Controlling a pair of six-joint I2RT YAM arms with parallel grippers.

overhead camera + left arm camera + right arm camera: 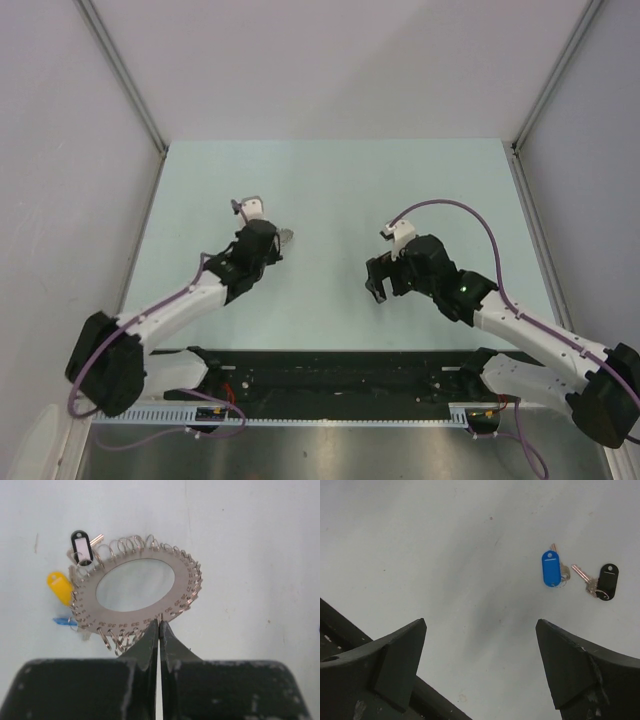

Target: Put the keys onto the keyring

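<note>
Keyring (130,617): flat grey metal ring, oval hole in middle, small wire loops all round outer edge. Keys hang at its left side, marked by black tag (81,545), yellow tag (60,586) and blue tag (65,621). Left fingers (150,640) clenched on ring's near rim, pale tabletop (260,555) behind. Right fingers (400,650) spread wide, grasping nothing. Beyond them on tabletop: blue-tagged key (550,569) and black-tagged key (608,581), near each other, not touching.

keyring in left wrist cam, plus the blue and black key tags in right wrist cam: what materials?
Keyring: apparently thin sheet metal, matte grey with soft sheen; wire loops on its rim glint like steel. Blue tag and black tag: likely plastic, smooth, solid colour. Key blade: bare metal, pale shine.
</note>
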